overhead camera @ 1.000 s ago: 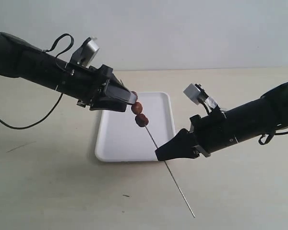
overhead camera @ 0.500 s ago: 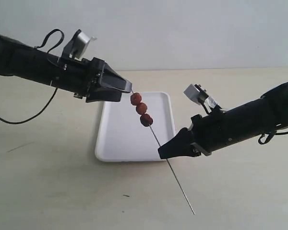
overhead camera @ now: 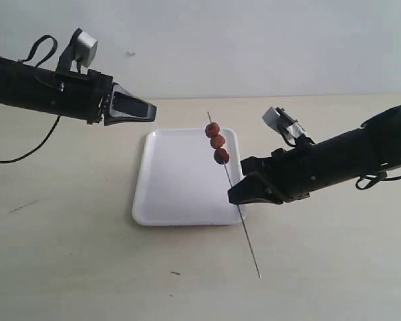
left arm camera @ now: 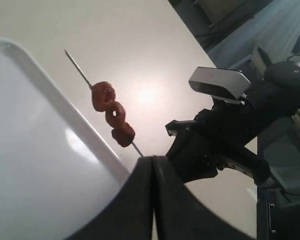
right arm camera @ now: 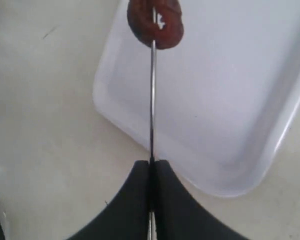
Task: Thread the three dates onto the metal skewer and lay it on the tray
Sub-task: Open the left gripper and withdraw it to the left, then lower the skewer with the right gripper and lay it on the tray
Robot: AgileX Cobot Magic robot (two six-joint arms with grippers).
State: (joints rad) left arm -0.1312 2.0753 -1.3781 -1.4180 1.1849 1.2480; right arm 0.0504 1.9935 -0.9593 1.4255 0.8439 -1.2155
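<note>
Three reddish-brown dates [overhead camera: 217, 142] [left arm camera: 113, 114] sit in a row near the upper end of the thin metal skewer [overhead camera: 235, 198] [right arm camera: 152, 105]. My right gripper [overhead camera: 232, 196] [right arm camera: 152, 162] is shut on the skewer's middle and holds it tilted above the right edge of the white tray [overhead camera: 167, 194] [left arm camera: 25, 165] [right arm camera: 230, 100]. In the right wrist view only the nearest date [right arm camera: 155, 22] shows. My left gripper [overhead camera: 151, 110] [left arm camera: 154, 159] is shut and empty, up and to the left of the tray, apart from the skewer.
The beige table [overhead camera: 73, 261] surrounds the tray. A black cable [overhead camera: 27, 167] trails from the left arm at the far left. The skewer's lower tip [overhead camera: 258, 275] hangs in front of the tray, over the table.
My left gripper let go of the skewer's top, drew back to the left and shut. The right gripper swung the skewer with the dates to the right, more upright.
</note>
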